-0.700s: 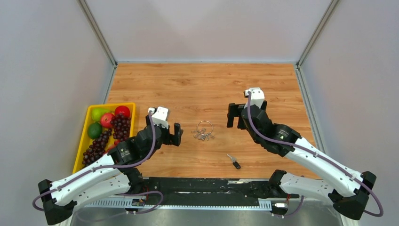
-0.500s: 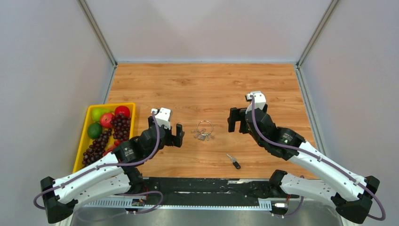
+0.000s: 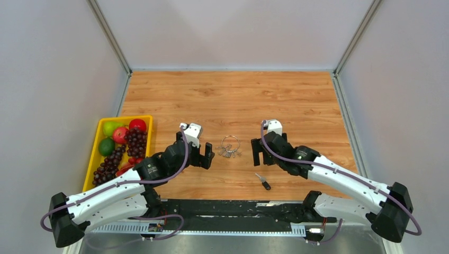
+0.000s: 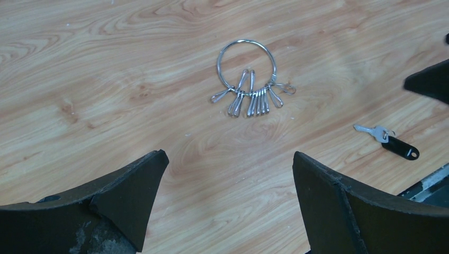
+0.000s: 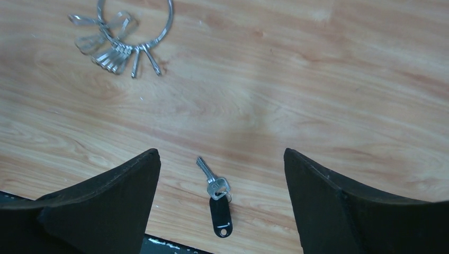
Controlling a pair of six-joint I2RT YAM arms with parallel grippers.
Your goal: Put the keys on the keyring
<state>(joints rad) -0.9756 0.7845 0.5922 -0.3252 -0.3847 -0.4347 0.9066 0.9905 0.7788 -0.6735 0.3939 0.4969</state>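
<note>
The keyring, a thin silver wire ring with a bunch of small silver clips on it, lies flat mid-table. It also shows in the left wrist view as the keyring and at the top of the right wrist view as the keyring. A single silver key with a black tag lies nearer the front edge, apart from the ring; the same key sits just ahead of the right jaws. My left gripper hovers open left of the ring. My right gripper hovers open right of it, above the single key. Neither holds anything.
A yellow tray with dark grapes, green fruit and red fruit stands at the table's left edge, beside my left arm. The black rail of the arm bases runs along the front edge, close to the single key.
Both arms have closed in on the keyring. The left gripper moved right toward it. The right gripper moved left and nearer, over the single key. The key and ring have not moved.
</note>
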